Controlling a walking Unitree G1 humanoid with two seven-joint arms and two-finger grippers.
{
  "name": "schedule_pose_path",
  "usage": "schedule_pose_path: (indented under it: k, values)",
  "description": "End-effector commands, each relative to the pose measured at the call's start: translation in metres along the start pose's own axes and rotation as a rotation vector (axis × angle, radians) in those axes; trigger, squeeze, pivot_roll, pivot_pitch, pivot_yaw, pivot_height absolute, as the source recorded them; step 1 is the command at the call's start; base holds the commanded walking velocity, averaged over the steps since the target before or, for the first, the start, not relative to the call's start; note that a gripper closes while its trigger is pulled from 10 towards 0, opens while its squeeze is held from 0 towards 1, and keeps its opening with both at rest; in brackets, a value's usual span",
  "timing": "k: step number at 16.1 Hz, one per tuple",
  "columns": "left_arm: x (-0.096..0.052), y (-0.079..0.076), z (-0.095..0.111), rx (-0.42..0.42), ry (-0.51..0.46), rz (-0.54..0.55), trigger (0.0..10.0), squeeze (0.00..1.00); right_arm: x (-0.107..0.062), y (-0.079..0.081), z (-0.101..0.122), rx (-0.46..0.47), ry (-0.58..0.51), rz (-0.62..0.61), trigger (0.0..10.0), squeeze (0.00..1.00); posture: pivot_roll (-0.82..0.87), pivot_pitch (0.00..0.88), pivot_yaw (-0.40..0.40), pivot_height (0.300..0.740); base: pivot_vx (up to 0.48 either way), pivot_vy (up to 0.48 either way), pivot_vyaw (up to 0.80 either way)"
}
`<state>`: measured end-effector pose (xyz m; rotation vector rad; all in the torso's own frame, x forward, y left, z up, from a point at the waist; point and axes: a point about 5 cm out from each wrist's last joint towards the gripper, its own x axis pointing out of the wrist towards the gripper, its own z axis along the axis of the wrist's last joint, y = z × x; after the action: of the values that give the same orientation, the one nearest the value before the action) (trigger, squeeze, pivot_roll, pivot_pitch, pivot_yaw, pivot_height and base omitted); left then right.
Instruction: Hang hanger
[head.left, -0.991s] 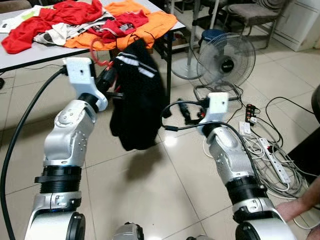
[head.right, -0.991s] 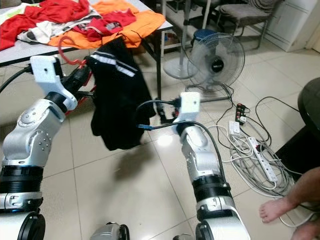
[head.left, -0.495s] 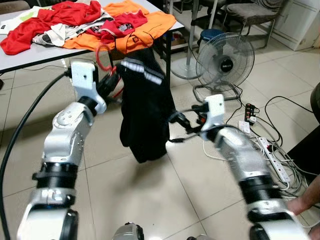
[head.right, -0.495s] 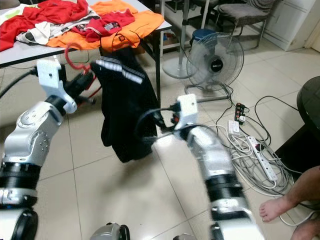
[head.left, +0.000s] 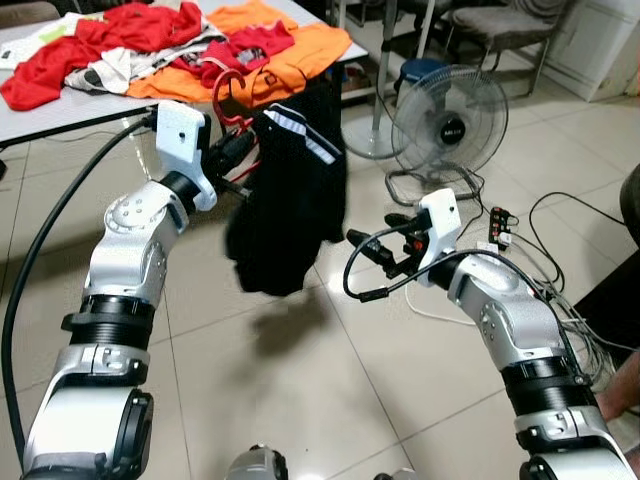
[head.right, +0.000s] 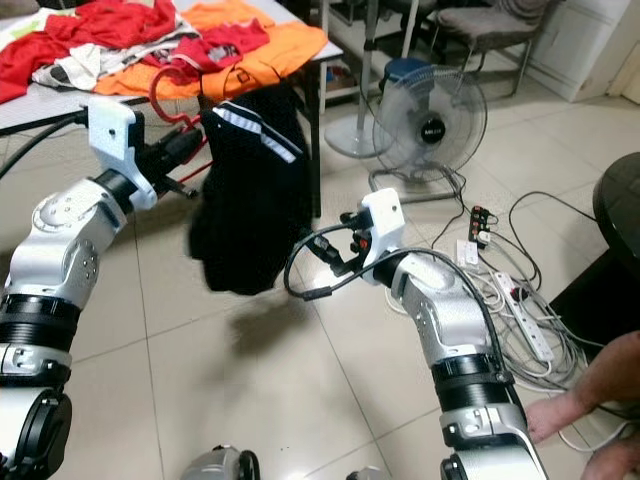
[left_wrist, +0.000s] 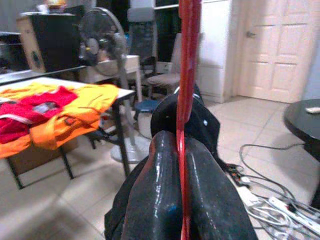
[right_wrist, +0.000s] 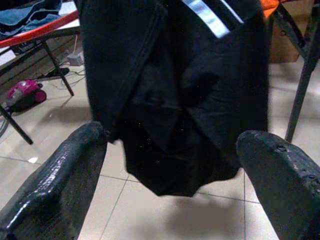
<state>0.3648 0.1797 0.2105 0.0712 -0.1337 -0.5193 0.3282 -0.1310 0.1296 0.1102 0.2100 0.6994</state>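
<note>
A red hanger (head.left: 236, 95) carries a black garment with white stripes (head.left: 285, 205), hanging above the tiled floor in front of the table. My left gripper (head.left: 238, 155) is shut on the hanger's red wire (left_wrist: 187, 75), held up near the table edge. My right gripper (head.left: 375, 250) is open, low and to the right of the garment, pointing at it without touching. In the right wrist view the black garment (right_wrist: 175, 95) hangs between and beyond the two spread fingers (right_wrist: 60, 175).
A white table (head.left: 60, 110) piled with red and orange clothes (head.left: 160, 45) stands behind. A floor fan (head.left: 450, 120), a power strip and tangled cables (head.left: 540, 300) lie to the right. A person's bare foot is at the lower right.
The left gripper has moved the hanger and garment slightly, at about the same height. The right gripper has swung out, away from the garment's lower edge.
</note>
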Motion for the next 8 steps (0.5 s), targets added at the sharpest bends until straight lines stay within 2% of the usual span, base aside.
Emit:
schedule_pose_path:
  k: [1, 4, 5, 8]
  values:
    - [0.002, -0.007, 0.013, 0.035, -0.059, -0.067, 10.0, 0.0, 0.001, 0.003, 0.0, -0.003, 0.007, 0.023, 10.0, 0.0, -0.01, 0.05, 0.043, 0.74, 0.0, 0.0, 0.0]
    - [-0.001, -0.013, 0.014, 0.096, -0.051, -0.199, 10.0, 0.0, -0.005, 0.005, 0.001, -0.043, 0.059, 0.104, 10.0, 0.0, -0.01, 0.05, 0.039, 0.74, 0.0, 0.0, 0.0]
    - [-0.006, -0.015, 0.015, 0.163, -0.034, -0.295, 10.0, 0.0, -0.018, -0.001, 0.005, -0.107, 0.106, 0.158, 10.0, 0.0, -0.01, 0.05, 0.04, 0.74, 0.0, 0.0, 0.0]
    - [-0.01, -0.014, 0.02, 0.246, -0.009, -0.389, 10.0, 0.0, -0.04, -0.014, 0.013, -0.219, 0.19, 0.22, 10.0, 0.0, -0.01, 0.048, 0.04, 0.74, 0.0, 0.0, 0.0]
